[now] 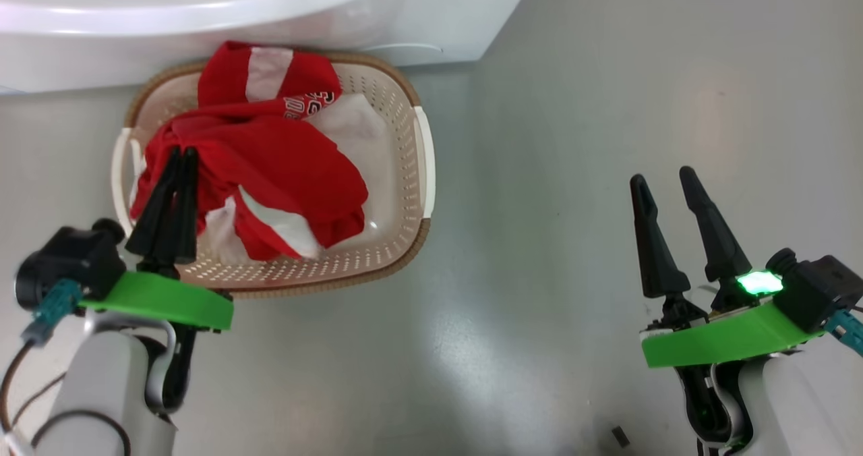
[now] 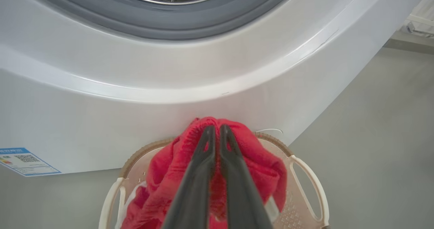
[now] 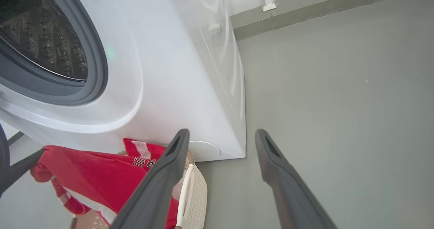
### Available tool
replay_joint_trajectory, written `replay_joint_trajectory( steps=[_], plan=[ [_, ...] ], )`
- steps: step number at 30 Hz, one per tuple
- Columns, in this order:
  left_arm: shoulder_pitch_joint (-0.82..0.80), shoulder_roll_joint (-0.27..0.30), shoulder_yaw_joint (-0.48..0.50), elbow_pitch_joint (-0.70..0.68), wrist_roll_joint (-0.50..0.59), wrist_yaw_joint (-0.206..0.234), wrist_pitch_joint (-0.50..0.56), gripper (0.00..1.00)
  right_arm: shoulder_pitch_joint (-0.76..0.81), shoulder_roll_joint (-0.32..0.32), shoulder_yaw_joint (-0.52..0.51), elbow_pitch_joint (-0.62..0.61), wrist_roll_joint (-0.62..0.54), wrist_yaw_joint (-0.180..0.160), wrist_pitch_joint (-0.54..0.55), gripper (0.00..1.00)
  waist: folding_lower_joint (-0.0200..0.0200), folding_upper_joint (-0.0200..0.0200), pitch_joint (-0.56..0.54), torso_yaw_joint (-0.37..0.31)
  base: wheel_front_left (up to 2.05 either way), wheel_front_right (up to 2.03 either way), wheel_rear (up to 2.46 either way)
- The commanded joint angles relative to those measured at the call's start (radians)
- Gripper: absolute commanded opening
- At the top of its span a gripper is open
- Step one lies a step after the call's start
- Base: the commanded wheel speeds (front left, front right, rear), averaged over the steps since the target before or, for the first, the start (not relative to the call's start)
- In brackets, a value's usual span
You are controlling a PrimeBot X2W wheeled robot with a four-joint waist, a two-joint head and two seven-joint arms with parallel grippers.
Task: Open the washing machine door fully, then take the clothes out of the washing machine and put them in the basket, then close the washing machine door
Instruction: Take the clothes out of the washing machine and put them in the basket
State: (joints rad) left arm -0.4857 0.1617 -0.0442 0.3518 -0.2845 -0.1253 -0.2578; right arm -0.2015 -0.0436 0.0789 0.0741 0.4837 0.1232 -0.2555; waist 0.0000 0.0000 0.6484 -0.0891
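The red and white clothes [image 1: 283, 166] lie heaped in the cream basket [image 1: 404, 240], which stands on the floor against the white washing machine [image 1: 202, 24]. My left gripper [image 1: 182, 151] is shut on a red garment [image 2: 257, 161] and holds a fold of it up above the basket's left side. In the right wrist view that lifted fold [image 3: 67, 168] hangs from the left gripper's dark finger [image 3: 17, 169]. My right gripper [image 1: 662, 176] is open and holds nothing, over bare floor to the right of the basket. The steel drum [image 3: 44, 46] shows no clothes in its visible part. The washing machine door is out of view.
A grey gasket [image 2: 169, 22] rings the drum opening. A blue label [image 2: 23, 161] sits low on the machine's front. Grey floor [image 1: 573, 139] stretches to the right of the machine and the basket, up to a wall base [image 3: 305, 12].
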Motion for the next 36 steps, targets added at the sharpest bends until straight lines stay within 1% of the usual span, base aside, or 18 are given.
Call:
replay_joint_trajectory(
  steps=[1, 9, 14, 21, 31, 32, 34, 35, 36],
  plan=[
    [-0.021, 0.039, 0.018, -0.002, -0.006, -0.005, -0.004, 0.00, -0.005, -0.007, 0.026, -0.027, 0.005, 0.008, -0.006, 1.00, 0.0000, 0.0000, 0.021, -0.014, 0.00, 0.00, 0.00],
    [-0.089, 0.083, -0.034, 0.160, -0.050, -0.005, -0.004, 0.00, -0.023, -0.007, 0.043, -0.035, 0.027, 0.008, -0.006, 1.00, 0.0000, 0.0000, 0.078, -0.045, 0.00, 0.00, 0.00],
    [-0.135, 0.117, -0.102, 0.254, -0.079, -0.005, -0.004, 0.00, -0.035, -0.007, 0.057, -0.040, 0.039, 0.008, -0.006, 1.00, 0.0000, 0.0000, 0.114, -0.062, 0.00, 0.00, 0.00],
    [-0.209, 0.172, -0.219, 0.348, -0.122, -0.005, -0.004, 0.00, -0.045, -0.007, 0.069, -0.051, 0.051, 0.008, -0.006, 1.00, 0.0000, 0.0000, 0.166, -0.081, 0.00, 0.00, 0.00],
    [-0.267, 0.192, -0.288, 0.418, -0.175, -0.005, -0.004, 0.00, -0.053, -0.007, 0.072, -0.055, 0.047, 0.008, -0.006, 1.00, 0.0000, 0.0000, 0.199, -0.079, 0.00, 0.00, 0.00],
    [-0.272, 0.194, -0.294, 0.425, -0.182, -0.005, -0.004, 0.05, -0.054, -0.007, 0.072, -0.055, 0.046, 0.008, -0.006, 1.00, 0.0000, 0.0000, 0.202, -0.078, 0.00, 0.00, 0.00],
    [-0.280, 0.194, -0.302, 0.436, -0.196, -0.005, -0.004, 0.21, -0.057, -0.007, 0.070, -0.055, 0.043, 0.008, -0.006, 1.00, 0.0000, 0.0000, 0.204, -0.074, 0.00, 0.00, 0.00],
    [-0.283, 0.193, -0.305, 0.438, -0.202, -0.005, -0.004, 0.25, -0.058, -0.007, 0.069, -0.055, 0.041, 0.008, -0.006, 1.00, 0.0000, 0.0000, 0.204, -0.072, 0.00, 0.00, 0.00],
    [-0.285, 0.192, -0.309, 0.439, -0.206, -0.005, -0.004, 0.32, -0.059, -0.007, 0.067, -0.054, 0.039, 0.008, -0.006, 1.00, 0.0000, 0.0000, 0.204, -0.069, 0.00, 0.00, 0.00]
  ],
)
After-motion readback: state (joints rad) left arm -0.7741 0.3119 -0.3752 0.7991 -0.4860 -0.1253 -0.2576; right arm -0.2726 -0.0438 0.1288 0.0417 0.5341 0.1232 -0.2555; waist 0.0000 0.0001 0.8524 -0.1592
